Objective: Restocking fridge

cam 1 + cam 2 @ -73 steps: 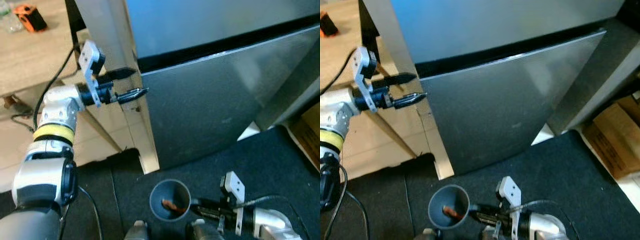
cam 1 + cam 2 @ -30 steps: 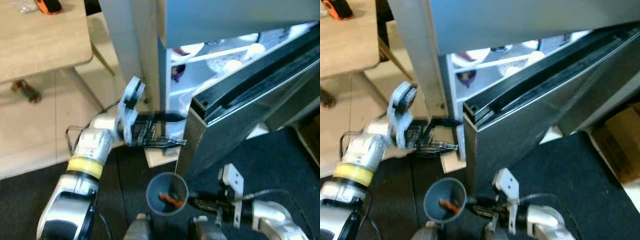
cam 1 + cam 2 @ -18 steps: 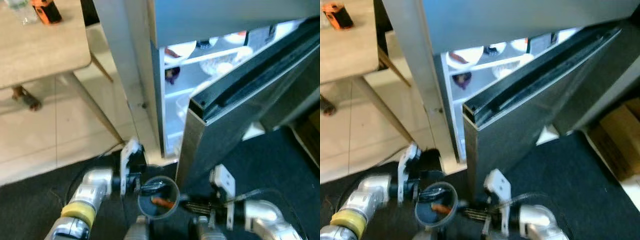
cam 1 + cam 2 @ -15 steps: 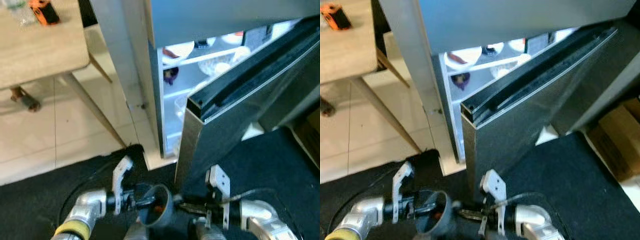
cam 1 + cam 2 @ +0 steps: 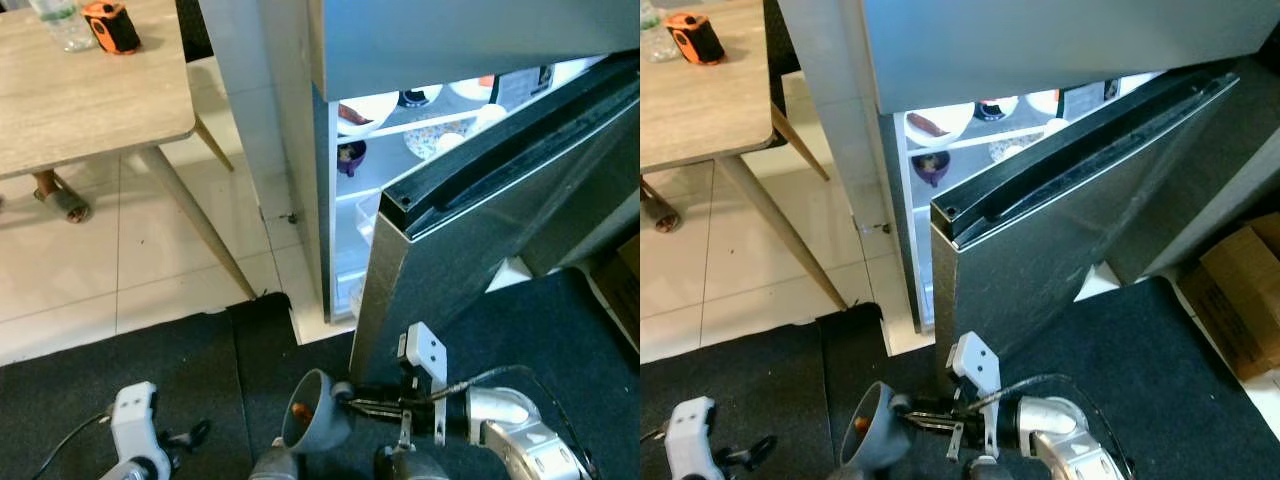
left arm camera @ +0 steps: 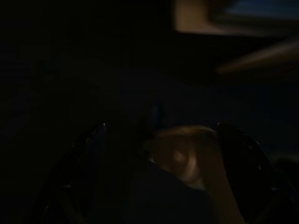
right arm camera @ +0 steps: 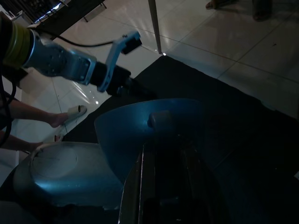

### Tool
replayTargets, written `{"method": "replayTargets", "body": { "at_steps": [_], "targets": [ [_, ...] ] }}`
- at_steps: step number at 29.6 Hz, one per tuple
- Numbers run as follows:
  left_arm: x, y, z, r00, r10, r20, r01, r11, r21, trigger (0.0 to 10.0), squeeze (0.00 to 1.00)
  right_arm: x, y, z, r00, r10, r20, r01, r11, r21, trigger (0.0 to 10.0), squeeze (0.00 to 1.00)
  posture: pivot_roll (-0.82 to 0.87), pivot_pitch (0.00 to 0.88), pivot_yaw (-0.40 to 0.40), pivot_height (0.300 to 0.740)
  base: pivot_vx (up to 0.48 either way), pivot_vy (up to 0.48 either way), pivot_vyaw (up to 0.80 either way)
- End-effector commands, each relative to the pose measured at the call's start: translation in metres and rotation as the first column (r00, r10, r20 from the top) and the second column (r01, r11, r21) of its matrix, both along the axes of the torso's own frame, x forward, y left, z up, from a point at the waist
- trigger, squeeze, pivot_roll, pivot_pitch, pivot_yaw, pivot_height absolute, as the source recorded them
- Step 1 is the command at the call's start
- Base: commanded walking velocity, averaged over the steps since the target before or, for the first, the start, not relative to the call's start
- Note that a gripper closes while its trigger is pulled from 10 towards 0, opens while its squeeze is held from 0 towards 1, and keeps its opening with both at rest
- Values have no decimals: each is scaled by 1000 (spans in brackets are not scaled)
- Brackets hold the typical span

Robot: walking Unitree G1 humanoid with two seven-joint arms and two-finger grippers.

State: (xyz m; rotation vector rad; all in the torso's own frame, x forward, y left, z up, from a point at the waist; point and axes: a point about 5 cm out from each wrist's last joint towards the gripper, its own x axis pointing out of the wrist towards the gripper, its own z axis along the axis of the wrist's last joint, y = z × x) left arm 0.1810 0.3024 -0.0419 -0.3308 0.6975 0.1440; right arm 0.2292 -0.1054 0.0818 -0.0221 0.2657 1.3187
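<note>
The fridge's lower door (image 5: 480, 250) stands ajar, and lit shelves (image 5: 400, 125) behind it hold plates and a purple bowl (image 5: 350, 157). My right gripper (image 5: 350, 403) is low in front of the door, shut on the handle of a grey-blue bowl (image 5: 312, 425). The bowl is tipped on its side with something orange (image 5: 298, 410) inside. In the right wrist view the bowl (image 7: 140, 135) sits at the fingertips. My left gripper (image 5: 190, 435) hangs low at the bottom left over the dark mat, with its fingers apart and nothing between them. The left wrist view is very dark.
A wooden table (image 5: 80, 90) at the left carries an orange tape measure (image 5: 112, 25) and a bottle (image 5: 65, 20). A cardboard box (image 5: 1240, 290) stands at the right. A dark mat (image 5: 150, 370) covers the floor before the fridge. A person's foot (image 7: 70, 113) is near my left arm.
My left arm has left the door edge and dropped to the bottom left. The bowl in my right gripper has tipped from upright onto its side. The door stays ajar.
</note>
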Motion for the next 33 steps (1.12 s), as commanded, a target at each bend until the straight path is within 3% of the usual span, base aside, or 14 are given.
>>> {"method": "replayTargets", "body": {
  "at_steps": [1, 5, 8, 9, 12, 16, 19, 24, 26, 33],
  "targets": [
    [-12, 9, -3, 999, 42, -33, -41, 999, 17, 10000, 0, -6, 2, -6, 1000, 19, -22, -19, 1000, 0, 10000, 0, -52, 214, 32, 740, 0, 0, 0],
    [-15, 12, -4, 997, 63, -46, -61, 997, 42, 10000, 0, -5, 2, -6, 1000, 14, -16, -14, 1000, 3, 10000, 0, -50, 212, 34, 740, 0, 0, 0],
    [-23, 5, -12, 992, 71, -102, -64, 995, 75, 10000, 0, 5, 10, 13, 999, -33, -8, 34, 980, 195, 10000, 0, -46, 196, 38, 740, 0, 0, 0],
    [-23, 5, -12, 992, 71, -102, -64, 995, 75, 10000, 0, 5, 10, 13, 999, -33, -8, 34, 980, 195, 10000, 0, -46, 196, 38, 740, 0, 0, 0],
    [-29, -2, -19, 988, 82, -132, -72, 994, 78, 10000, 0, 15, 17, 34, 996, -90, -5, 86, 926, 368, 10000, 0, -48, 186, 35, 740, 0, 0, 0],
    [-31, -3, -21, 987, 86, -139, -76, 994, 79, 10000, 0, 17, 20, 39, 995, -102, -2, 94, 912, 400, 10000, 0, -48, 186, 35, 740, 0, 0, 0],
    [-35, -13, -27, 984, 75, -164, -64, 995, 74, 10000, 0, 22, 29, 52, 990, -138, 4, 118, 865, 488, 10000, 0, -47, 177, 29, 740, 0, 0, 0],
    [-38, -31, -35, 981, 48, -187, -38, 998, 55, 10000, 0, 29, 49, 55, 985, -170, 29, 135, 866, 482, 10000, 0, -42, 175, 22, 740, 0, 0, 0],
    [-38, -37, -37, 980, 26, -197, -15, 998, 56, 10000, 0, 39, 57, 58, 970, -242, 33, 196, 851, 488, 10000, 0, -38, 172, 19, 740, 0, 0, 0],
    [-40, -41, -39, 978, 8, -209, 5, 998, 65, 10000, 0, 49, 64, 65, 949, -315, 18, 264, 823, 504, 10000, 0, -37, 170, 18, 740, 0, 0, 0]
  ]
}}
